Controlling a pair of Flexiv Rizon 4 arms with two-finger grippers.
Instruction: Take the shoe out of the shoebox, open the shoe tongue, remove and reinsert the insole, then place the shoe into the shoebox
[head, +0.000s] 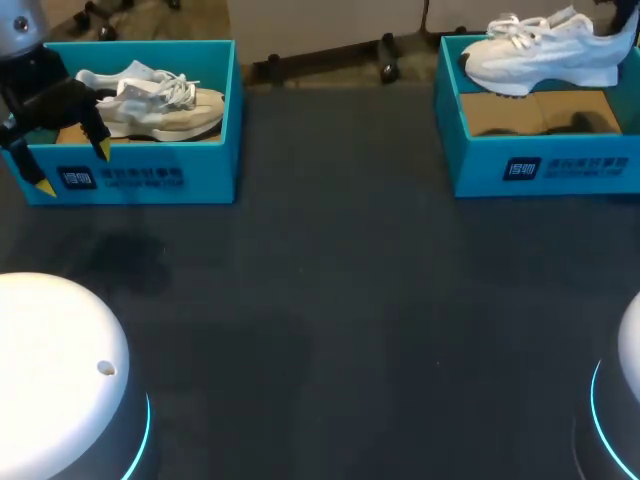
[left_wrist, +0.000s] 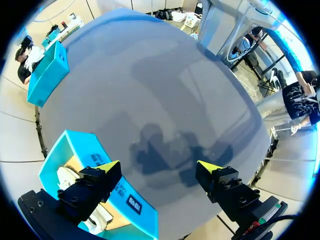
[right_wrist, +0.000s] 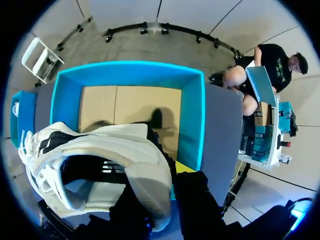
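A white sneaker hangs over the open blue shoebox at the back right, its sole well above the cardboard floor. My right gripper is shut on the sneaker's heel, and the laces point away from it. The box beneath is empty. My left gripper hovers open at the front left corner of the other blue shoebox. That box holds a beige and white sneaker. In the left wrist view the open gripper straddles the box's front wall, nothing between its fingers.
Dark table surface stretches between and in front of the two boxes. The white arm bases stand at the near corners.
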